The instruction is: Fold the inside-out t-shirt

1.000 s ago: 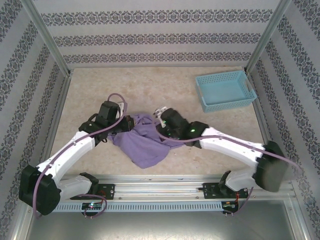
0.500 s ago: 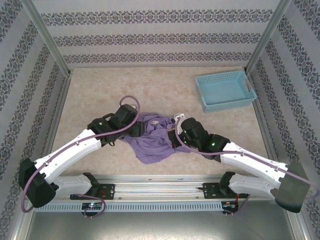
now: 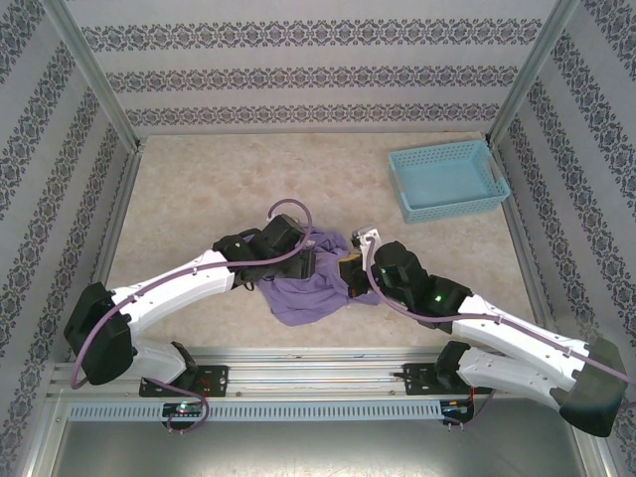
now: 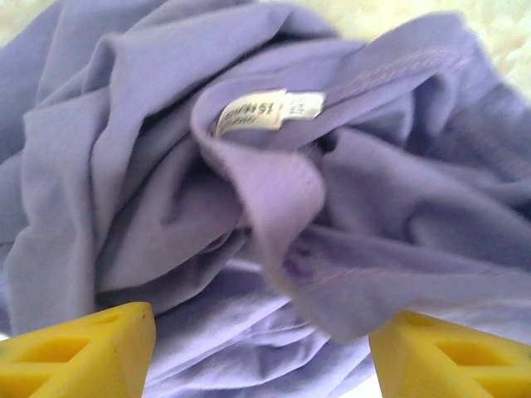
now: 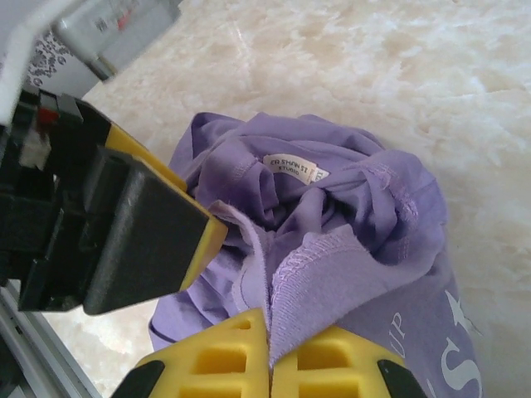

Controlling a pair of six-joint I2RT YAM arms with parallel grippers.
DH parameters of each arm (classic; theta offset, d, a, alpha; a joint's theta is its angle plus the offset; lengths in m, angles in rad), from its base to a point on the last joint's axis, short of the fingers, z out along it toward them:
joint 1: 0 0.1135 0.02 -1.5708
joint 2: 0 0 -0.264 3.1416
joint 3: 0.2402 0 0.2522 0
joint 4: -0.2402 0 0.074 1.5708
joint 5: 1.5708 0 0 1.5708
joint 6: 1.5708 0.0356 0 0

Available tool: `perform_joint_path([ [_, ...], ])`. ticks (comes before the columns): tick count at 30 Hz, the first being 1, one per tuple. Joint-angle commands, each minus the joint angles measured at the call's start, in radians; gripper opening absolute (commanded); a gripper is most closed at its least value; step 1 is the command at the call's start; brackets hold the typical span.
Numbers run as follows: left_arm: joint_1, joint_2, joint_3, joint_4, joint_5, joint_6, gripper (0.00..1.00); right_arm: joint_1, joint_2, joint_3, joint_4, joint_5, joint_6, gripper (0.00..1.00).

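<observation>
Top view: purple t-shirt (image 3: pixel 301 295) lies bunched on the surface (image 3: pixel 199 189) near the front edge. Left jaws are at its upper left, right jaws at its right edge. Blue basket (image 3: pixel 447 181) is far right, well apart.
Left wrist: left jaws spread wide, holding nothing. T-shirt and neck label (image 4: pixel 270 109) sit just past the yellow fingertips (image 4: pixel 83 352).
Right wrist: right jaws closed, pinching a seamed fold of the t-shirt.

The print on the white sewn-in neck label (image 4: pixel 270 110) of the crumpled lavender cotton t-shirt (image 4: pixel 124 166) is blurred; its pale lettering (image 5: pixel 452 352) is cut off at the frame's lower right.
</observation>
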Motion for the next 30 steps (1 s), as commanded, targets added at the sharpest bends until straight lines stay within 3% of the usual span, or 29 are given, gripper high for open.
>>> perform_joint_path([
  [1, -0.011, -0.033, -0.013, 0.11, 0.038, -0.044, 0.68, 0.025, 0.012, -0.035, 0.024, 0.01, -0.019, 0.0],
  [5, -0.011, -0.033, -0.032, 0.132, 0.092, -0.082, 0.67, 0.043, 0.018, -0.065, 0.046, 0.008, -0.005, 0.0],
  [9, -0.011, 0.019, -0.034, 0.09, 0.08, -0.106, 0.59, 0.054, -0.004, -0.075, 0.065, -0.006, 0.002, 0.0],
  [18, -0.009, 0.022, -0.044, 0.05, 0.024, -0.104, 0.17, 0.058, 0.021, -0.085, 0.05, -0.047, -0.009, 0.0],
  [20, -0.009, 0.009, -0.058, 0.034, 0.011, -0.103, 0.08, 0.057, 0.029, -0.071, 0.028, -0.049, -0.014, 0.04],
  [22, -0.009, -0.011, -0.083, 0.024, 0.006, -0.099, 0.0, 0.056, 0.032, -0.053, 0.001, -0.059, -0.023, 0.14],
  [27, -0.009, -0.118, -0.179, -0.002, -0.006, -0.091, 0.0, -0.014, 0.04, 0.076, -0.181, -0.057, -0.003, 0.42],
  [30, -0.011, -0.197, -0.238, 0.007, 0.01, -0.074, 0.0, -0.102, 0.09, 0.164, -0.262, -0.105, 0.038, 0.44],
])
